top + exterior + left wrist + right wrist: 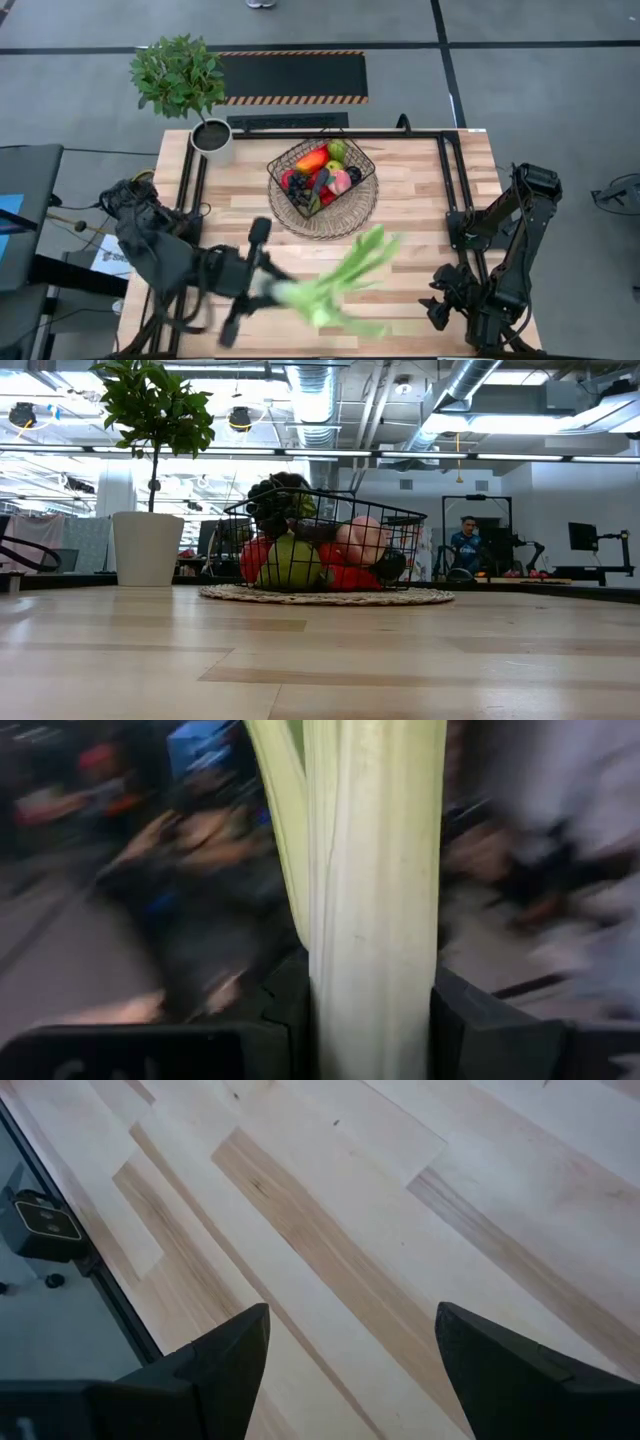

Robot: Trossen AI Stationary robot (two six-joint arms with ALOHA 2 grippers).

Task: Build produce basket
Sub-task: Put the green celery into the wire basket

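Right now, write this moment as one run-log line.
left gripper: shut on leek, above table | right gripper: open, empty | basket: holds produce

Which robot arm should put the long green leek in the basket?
The left one, probably. Its hand already grips the long white-green leek, near the dark wire-mesh basket. The right hand waits open and empty at the table's right side.

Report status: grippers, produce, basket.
Left gripper shut on long white-green leek, near front edge. Right gripper open, parked right. Dark wire-mesh basket holds fruit; path clear.

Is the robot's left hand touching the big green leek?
Touching. In the left wrist view the leek stands squeezed between the left hand's two dark fingers, no gap either side.
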